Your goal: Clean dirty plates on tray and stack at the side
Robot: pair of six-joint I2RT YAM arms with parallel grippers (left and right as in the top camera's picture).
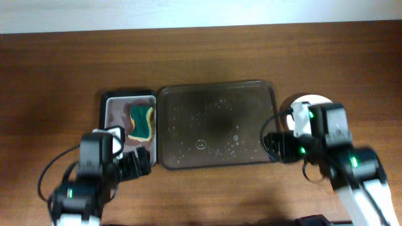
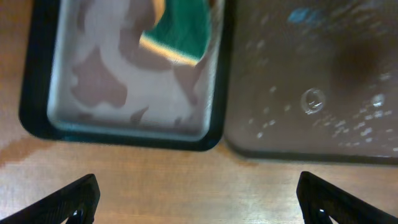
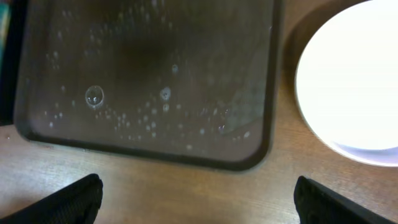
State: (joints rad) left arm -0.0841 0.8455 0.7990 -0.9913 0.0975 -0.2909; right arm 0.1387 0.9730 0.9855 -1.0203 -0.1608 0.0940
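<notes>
Overhead: white plates (image 1: 312, 98) sat just right of the wet, bare tray (image 1: 217, 125). Left wrist: left gripper (image 2: 199, 193) gaped empty near the tray's front edge. Right wrist: right gripper (image 3: 199, 190) hung open beside it. The plates looked stiff, slick and breakable, best gripped at the rim.

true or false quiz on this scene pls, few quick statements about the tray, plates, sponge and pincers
1. The dark brown tray has no plates on it. True.
2. The sponge lies on the brown tray. False: it lies in the smaller grey tray beside it.
3. A white plate sits on the table, off the brown tray. True.
4. The right pincer is shut on a plate. False: its jaws stand wide apart with nothing between them.
5. The left pincer is open. True.
6. The brown tray is dry. False: droplets are scattered over it.
</notes>
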